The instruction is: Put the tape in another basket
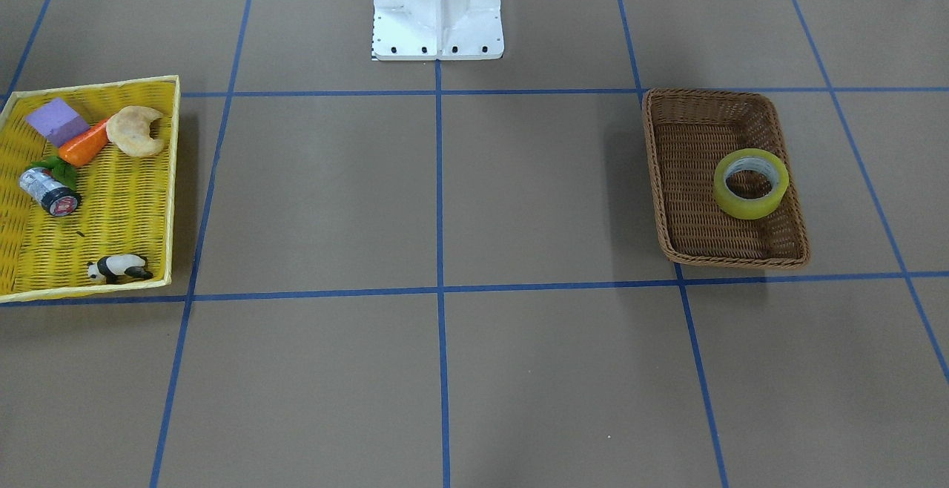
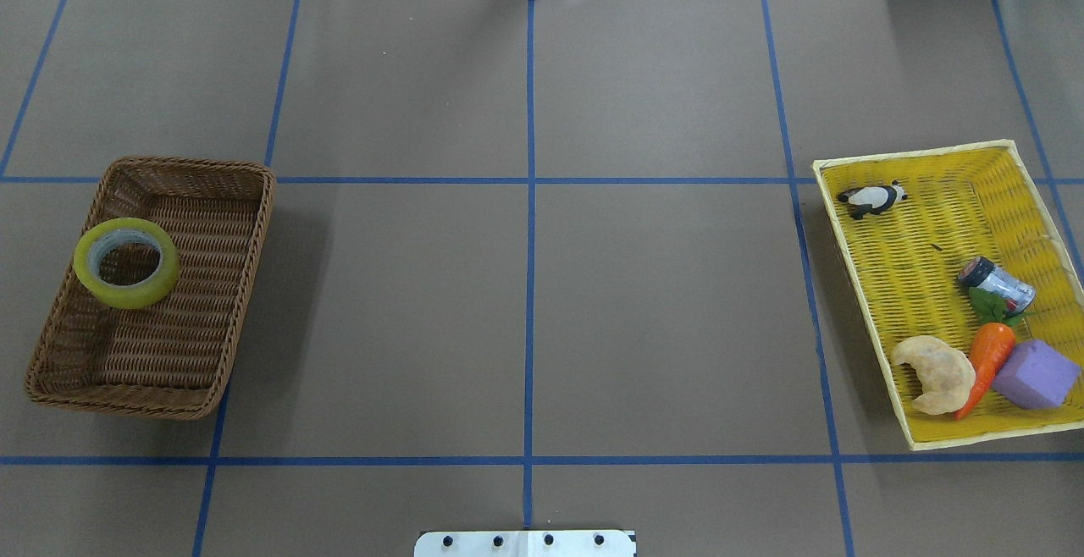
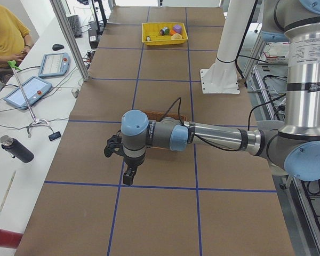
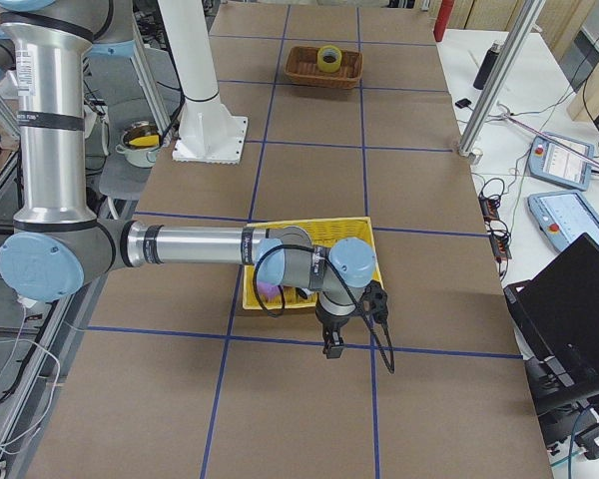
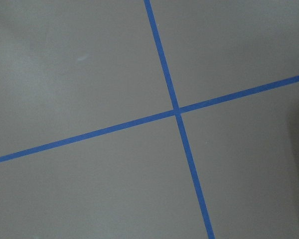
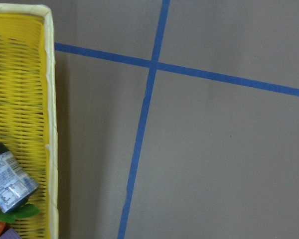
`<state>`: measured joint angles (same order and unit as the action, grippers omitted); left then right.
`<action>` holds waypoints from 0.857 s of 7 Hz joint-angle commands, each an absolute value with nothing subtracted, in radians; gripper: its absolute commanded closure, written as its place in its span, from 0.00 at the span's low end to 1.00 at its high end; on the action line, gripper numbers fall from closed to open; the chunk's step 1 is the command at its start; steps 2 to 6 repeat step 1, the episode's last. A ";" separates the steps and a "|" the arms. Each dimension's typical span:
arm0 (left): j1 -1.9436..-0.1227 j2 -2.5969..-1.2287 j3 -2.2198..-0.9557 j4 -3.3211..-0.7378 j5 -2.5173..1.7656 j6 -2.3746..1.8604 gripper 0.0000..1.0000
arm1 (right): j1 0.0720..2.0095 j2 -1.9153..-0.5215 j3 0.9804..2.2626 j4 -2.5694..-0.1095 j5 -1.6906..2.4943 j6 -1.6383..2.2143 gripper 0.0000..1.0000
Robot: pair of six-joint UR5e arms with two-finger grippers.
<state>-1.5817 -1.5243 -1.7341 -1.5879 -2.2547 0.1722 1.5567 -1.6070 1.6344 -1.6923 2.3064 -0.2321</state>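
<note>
Two woven containers well apart on a brown paper-covered surface (image 2: 660, 311) marked with blue tape grid lines (image 2: 530, 201). On the robot's left side, a rectangular brown wicker basket (image 2: 195, 286) with sloping sides and a braided rim. Inside it, a large wide roll of translucent yellow-green packing tape (image 2: 126, 262) with a grey-white core, lying flat with its hole facing up, close to the long wall farthest from the surface's middle. On the robot's right side, a bright yellow woven tray (image 2: 915, 269) holding a small black-and-white panda figure (image 2: 872, 199), a small dark cylinder (image 2: 997, 284) with a red-white label lying on its side, an orange toy carrot (image 2: 987, 358) with green leaves, a pale croissant-shaped toy (image 2: 936, 375) and a lilac foam block (image 2: 1035, 375); carrot touching both croissant and block. Left gripper (image 3: 129, 176) seen only from a side camera, pointing down over bare surface near a blue line, on the near side of the basket; no telling whether its fingers are apart or together. Right gripper (image 4: 331, 344) likewise pointing down over bare surface just beside the yellow tray; spread of its fingers also impossible to tell.
</note>
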 commanded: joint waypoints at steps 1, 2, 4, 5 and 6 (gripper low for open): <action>-1.577 -1.502 -1.715 -1.588 -2.252 0.176 0.02 | 1.555 -1.608 1.634 -1.654 2.309 -0.233 0.00; -1.577 -1.502 -1.715 -1.588 -2.252 0.176 0.02 | 1.555 -1.608 1.634 -1.654 2.309 -0.233 0.00; -1.577 -1.502 -1.715 -1.588 -2.252 0.176 0.02 | 1.555 -1.608 1.634 -1.654 2.309 -0.233 0.00; -1.577 -1.502 -1.715 -1.588 -2.252 0.176 0.02 | 1.555 -1.608 1.634 -1.654 2.309 -0.233 0.00; -1.577 -1.502 -1.715 -1.588 -2.252 0.176 0.02 | 1.555 -1.608 1.634 -1.654 2.309 -0.233 0.00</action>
